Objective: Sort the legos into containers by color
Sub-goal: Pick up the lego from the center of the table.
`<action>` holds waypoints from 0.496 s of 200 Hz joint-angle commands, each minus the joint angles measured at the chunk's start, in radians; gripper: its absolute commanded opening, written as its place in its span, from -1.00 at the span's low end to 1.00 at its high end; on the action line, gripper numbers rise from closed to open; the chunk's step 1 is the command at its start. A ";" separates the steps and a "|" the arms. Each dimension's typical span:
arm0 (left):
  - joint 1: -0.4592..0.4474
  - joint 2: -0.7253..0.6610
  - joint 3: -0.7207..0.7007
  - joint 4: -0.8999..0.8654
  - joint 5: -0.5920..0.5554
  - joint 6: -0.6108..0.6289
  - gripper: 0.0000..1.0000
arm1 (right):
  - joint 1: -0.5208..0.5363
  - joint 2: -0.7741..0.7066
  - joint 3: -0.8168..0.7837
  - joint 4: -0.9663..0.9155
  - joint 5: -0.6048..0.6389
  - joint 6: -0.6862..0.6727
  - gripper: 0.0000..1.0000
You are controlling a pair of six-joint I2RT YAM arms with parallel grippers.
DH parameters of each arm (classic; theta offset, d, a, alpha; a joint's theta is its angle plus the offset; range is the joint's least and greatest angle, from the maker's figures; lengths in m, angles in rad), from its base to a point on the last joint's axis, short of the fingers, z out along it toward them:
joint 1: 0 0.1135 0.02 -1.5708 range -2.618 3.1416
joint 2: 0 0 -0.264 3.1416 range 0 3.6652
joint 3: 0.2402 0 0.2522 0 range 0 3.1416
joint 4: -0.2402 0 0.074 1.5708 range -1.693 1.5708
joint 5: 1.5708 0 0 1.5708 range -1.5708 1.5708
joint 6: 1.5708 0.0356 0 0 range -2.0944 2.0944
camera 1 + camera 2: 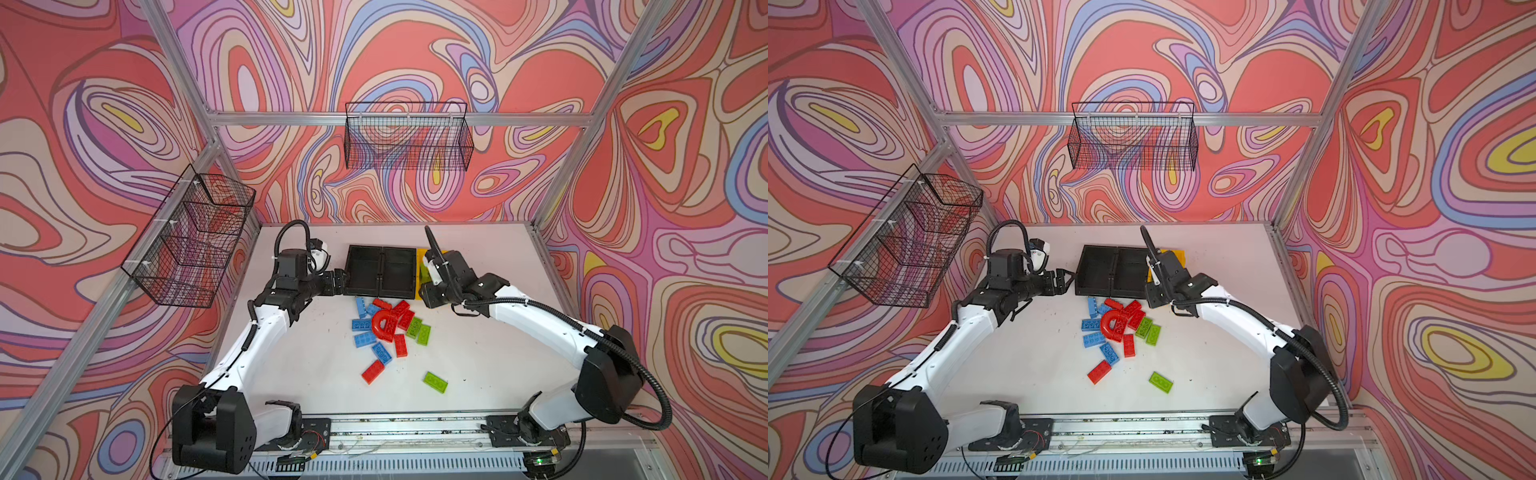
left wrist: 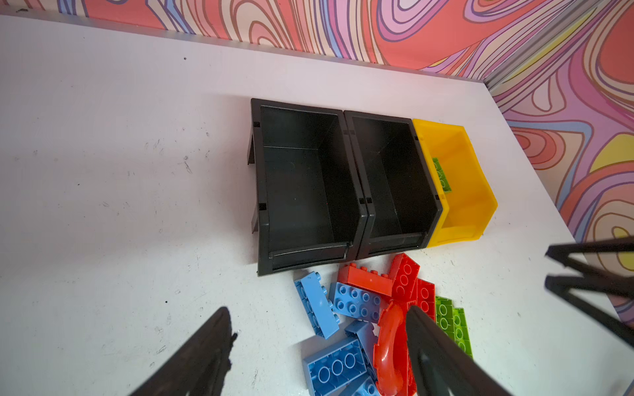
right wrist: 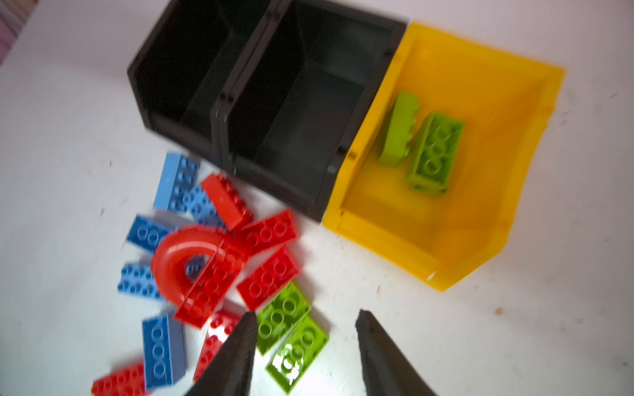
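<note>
3 joined containers [image 1: 365,270] sit at the far side of the table [image 1: 311,374] in both top views: 2 black bins [image 1: 1100,270] and 1 yellow bin [image 1: 1177,254], the yellow one mostly hidden under the right arm's wrist [image 1: 446,274]. At the other end of the row the left gripper [image 1: 343,280] hangs just beside the outer black bin, jaws apart, nothing held. Most legos [image 1: 386,324] lie in a loose pile just in front of the bins: blue on the left, red in the middle w/ a red arch [image 1: 380,324], green on the right. 1 red brick [image 1: 372,371] and 1 green brick [image 1: 435,382] lie apart from the pile, nearer the arm bases. Left wrist view: both fingers [image 2: 206,353] are spread wide above the blue side of the pile, gripping nothing, and a bit of green shows inside the yellow bin. Right wrist view, blurred: the right gripper [image 3: 307,313] is open w/ nothing btwn its jaws, over bare table just beside 2 green bricks [image 3: 284,315] at the pile's edge. 2 lime bricks [image 3: 434,152] lie inside the yellow bin, touching, 1 of them tipped on its side.
</note>
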 commanded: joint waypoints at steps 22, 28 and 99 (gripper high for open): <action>0.003 -0.002 0.019 -0.006 0.016 0.005 0.63 | 0.033 -0.009 -0.160 0.041 -0.015 0.221 0.04; 0.003 -0.004 0.017 -0.006 0.015 0.005 0.64 | 0.044 -0.012 -0.187 0.075 -0.009 0.266 0.04; 0.003 0.000 0.019 -0.005 0.012 0.007 0.63 | 0.173 0.117 -0.213 0.143 0.096 0.516 0.04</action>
